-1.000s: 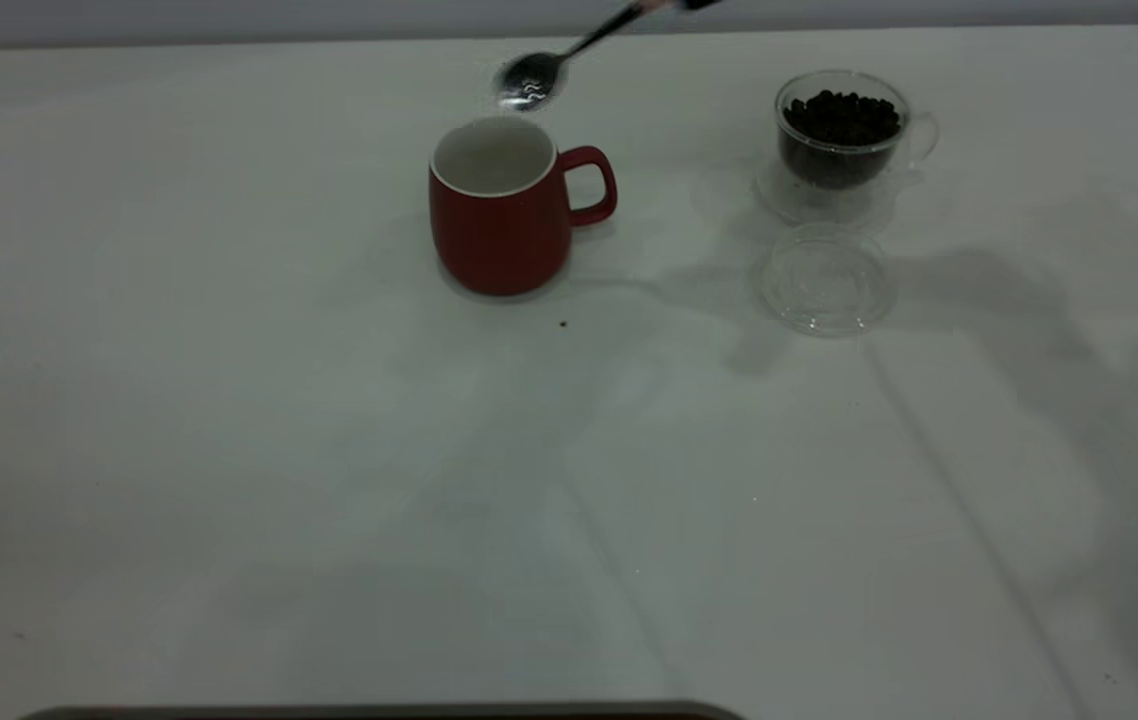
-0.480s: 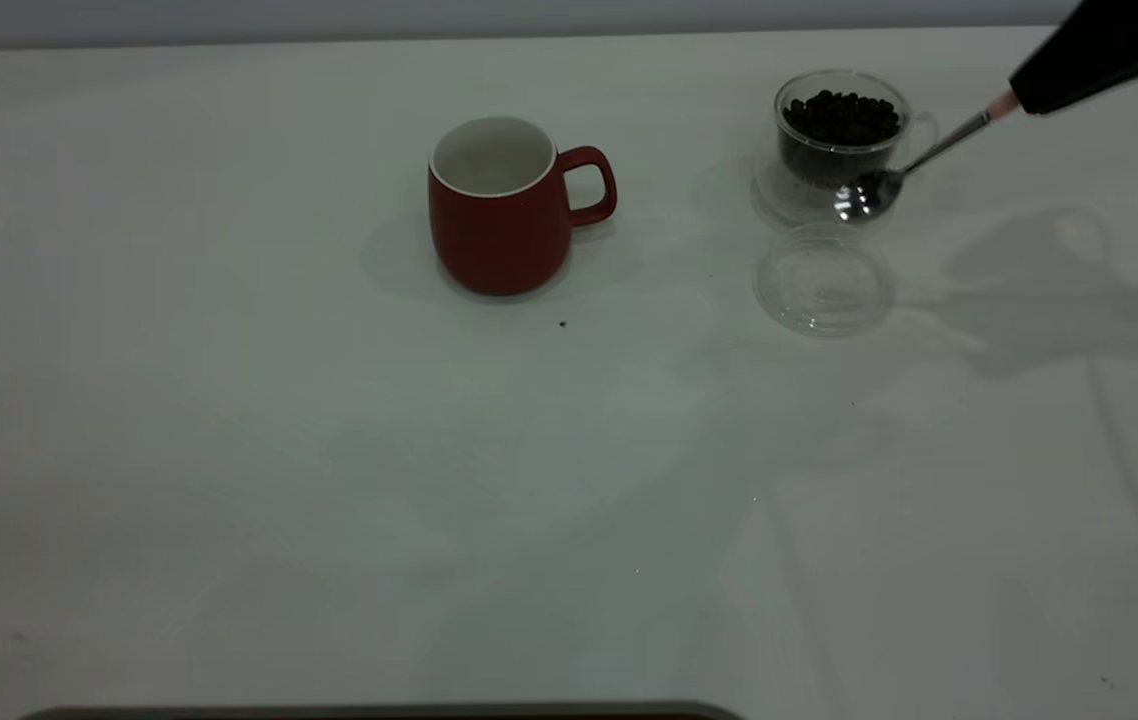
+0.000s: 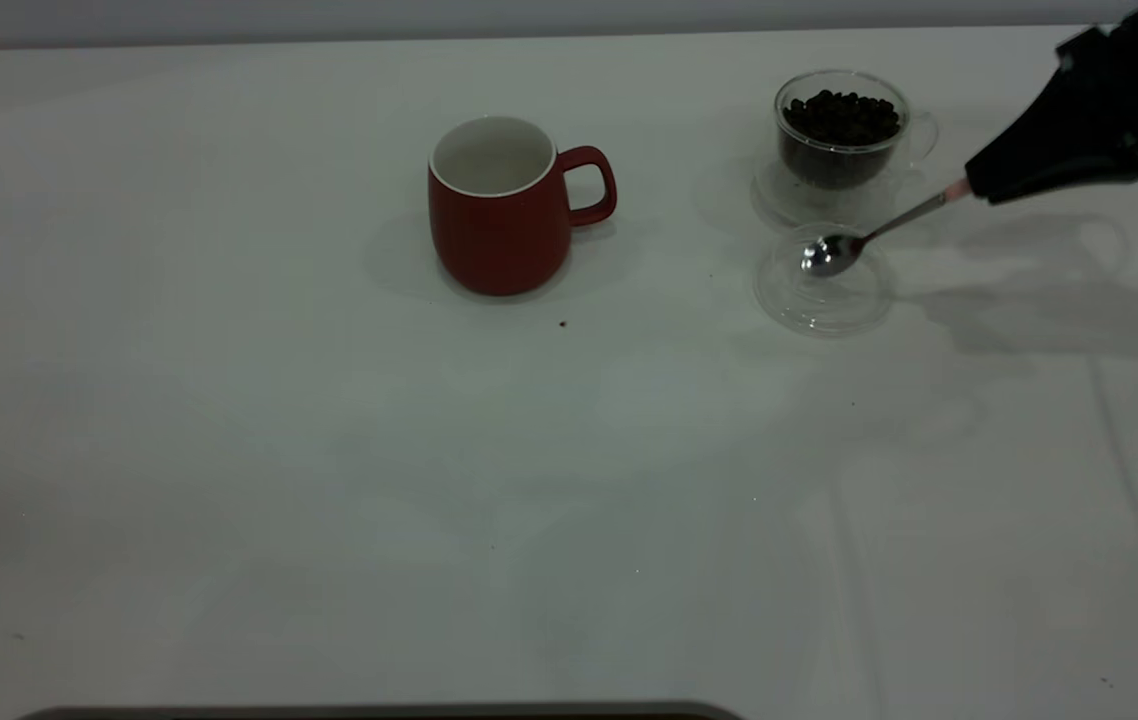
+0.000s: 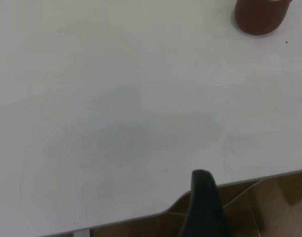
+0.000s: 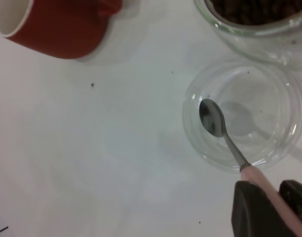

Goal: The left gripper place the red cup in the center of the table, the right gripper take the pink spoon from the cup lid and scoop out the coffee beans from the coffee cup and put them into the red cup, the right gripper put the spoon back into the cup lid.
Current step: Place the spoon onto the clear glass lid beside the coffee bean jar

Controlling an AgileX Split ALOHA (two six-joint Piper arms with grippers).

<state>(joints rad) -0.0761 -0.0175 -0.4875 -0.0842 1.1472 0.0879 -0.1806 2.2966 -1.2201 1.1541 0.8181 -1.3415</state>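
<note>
Table (image 3: 329,450) white, bare up front. Red cup (image 3: 499,205) upright at centre, handle toward coffee cup (image 3: 841,130) heaped with coffee beans (image 3: 841,115). Right gripper (image 3: 979,185) over table's right side, clamped on pink spoon (image 3: 874,232) handle; bowl out ahead of jaws, over cup lid (image 3: 822,295). Left gripper (image 4: 202,197) off table edge; jaw state unclear.

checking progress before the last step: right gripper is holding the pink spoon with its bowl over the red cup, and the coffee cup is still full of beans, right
Not quite. The right gripper does hold the pink spoon, but the spoon's bowl is over the cup lid, not the red cup; the right wrist view shows this plainly. The coffee cup does still hold coffee beans.
</note>
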